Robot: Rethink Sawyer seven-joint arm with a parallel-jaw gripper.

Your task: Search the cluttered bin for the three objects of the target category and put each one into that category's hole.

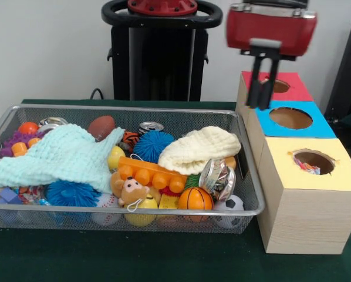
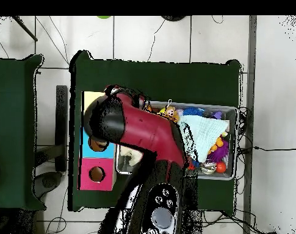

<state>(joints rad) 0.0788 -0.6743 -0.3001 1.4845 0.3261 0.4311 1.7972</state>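
One printed cloth (image 1: 308, 166) is seen inside the yellow-surround hole (image 1: 314, 161). Two knitted cloths are counted in the wire bin (image 1: 128, 110). At twelve o'clock of the three boxes, the gripper (image 1: 262, 106) hangs empty, fingers nearly together.

Bin (image 1: 246, 170) is shiny silver wire mesh; mint cloth (image 1: 58, 155) and cream cloth (image 1: 200, 148) look soft, knitted; box (image 1: 304, 217) is pale matt wood, yellow paper top (image 1: 343, 173); bench (image 1: 134, 258) is dark green matt fabric.
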